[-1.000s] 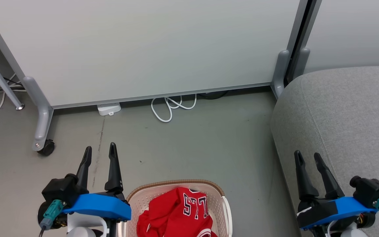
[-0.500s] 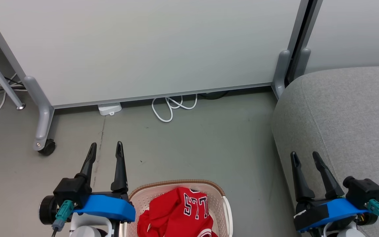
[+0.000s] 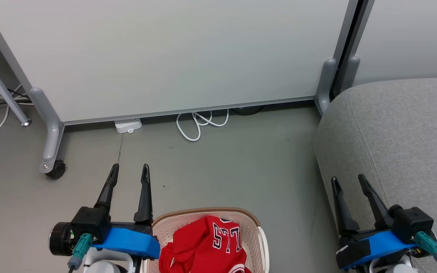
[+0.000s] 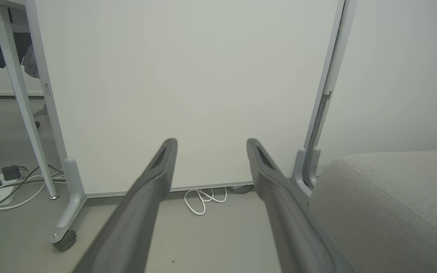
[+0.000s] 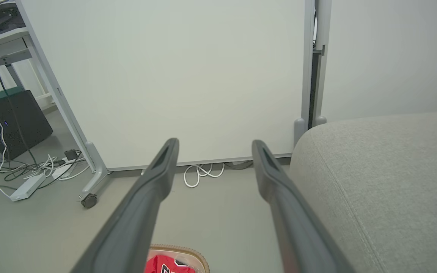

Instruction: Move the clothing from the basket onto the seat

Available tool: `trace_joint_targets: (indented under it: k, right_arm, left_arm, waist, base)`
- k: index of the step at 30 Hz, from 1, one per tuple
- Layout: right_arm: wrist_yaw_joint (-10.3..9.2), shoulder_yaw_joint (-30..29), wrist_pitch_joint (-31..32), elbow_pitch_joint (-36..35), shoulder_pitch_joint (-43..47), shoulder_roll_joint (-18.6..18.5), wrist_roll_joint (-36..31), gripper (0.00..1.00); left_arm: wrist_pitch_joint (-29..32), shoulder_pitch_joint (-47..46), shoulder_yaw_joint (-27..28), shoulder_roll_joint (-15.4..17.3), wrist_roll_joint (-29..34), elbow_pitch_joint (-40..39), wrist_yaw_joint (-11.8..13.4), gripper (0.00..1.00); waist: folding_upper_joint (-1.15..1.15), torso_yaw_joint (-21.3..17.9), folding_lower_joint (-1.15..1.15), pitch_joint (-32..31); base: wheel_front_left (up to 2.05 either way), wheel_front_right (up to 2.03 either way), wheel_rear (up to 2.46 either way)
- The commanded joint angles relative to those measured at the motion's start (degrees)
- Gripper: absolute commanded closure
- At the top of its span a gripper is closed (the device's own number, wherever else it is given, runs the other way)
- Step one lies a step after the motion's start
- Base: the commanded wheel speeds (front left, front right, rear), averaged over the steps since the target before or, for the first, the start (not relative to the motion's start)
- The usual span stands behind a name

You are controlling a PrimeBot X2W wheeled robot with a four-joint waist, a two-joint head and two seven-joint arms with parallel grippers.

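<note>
Head view: the basket [image 3: 207, 209] sits at the bottom edge with the clothing [image 3: 207, 242] heaped inside it, lettering up, so nothing has been lifted out yet. The left gripper [image 3: 130, 167] hovers just left of the basket, its fingers spread and empty, tips aimed past the basket's far rim at bare floor. The right gripper [image 3: 347, 178] hangs well to the right of the basket, its fingers also spread with nothing between them, over the edge of the seat [image 3: 400, 132], which stands apart from the basket on that side.

Left wrist view: the parted fingers look beyond the basket toward a white panel [image 4: 188, 76] and a coiled white cable [image 4: 203, 197], so this arm is not yet aimed into the basket.

Right wrist view: the basket's far rim and a scrap of red cloth show at the bottom edge, below the gap between the open fingers.

The step looks like the first reach. To do it well, I would tip the left wrist down and bring it right, over the basket's middle. I would keep the fingers wide until they straddle a raised fold, stay off the rim and perforated wall, and close on a thick bunch. Then lift straight above the basket before swinging toward the seat, so trailing cloth does not drag the basket along
</note>
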Motion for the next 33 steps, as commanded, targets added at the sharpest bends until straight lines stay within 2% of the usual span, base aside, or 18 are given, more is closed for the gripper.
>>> trace_joint_targets:
  k: [1, 14, 33]
  right_arm:
    - [0.12, 0.1, -0.6, 0.1, -1.0, -0.3, -1.5, 0.0]
    - [0.14, 0.5, -2.0, 1.1, -0.9, -0.4, -6.3, 0.0]
    - [0.15, 0.6, -2.0, 1.9, -0.7, -0.4, -5.1, 0.0]
  left_arm:
    - [-0.6, -0.3, 0.3, 0.0, 1.3, 0.1, -0.4, 0.0]
    - [-2.0, -0.4, 0.6, -0.7, 6.5, 1.8, -2.0, 0.0]
    - [-2.0, -0.3, 1.7, -1.1, 4.3, 2.8, -3.7, 0.0]
  waist:
    - [0.0, 0.0, 0.0, 0.0]
    - [0.0, 0.0, 0.0, 0.0]
    - [0.0, -0.2, 0.0, 0.1]
  base:
    - [0.0, 0.0, 0.0]
    - [0.0, 0.0, 0.0]
    - [0.0, 0.0, 0.0]
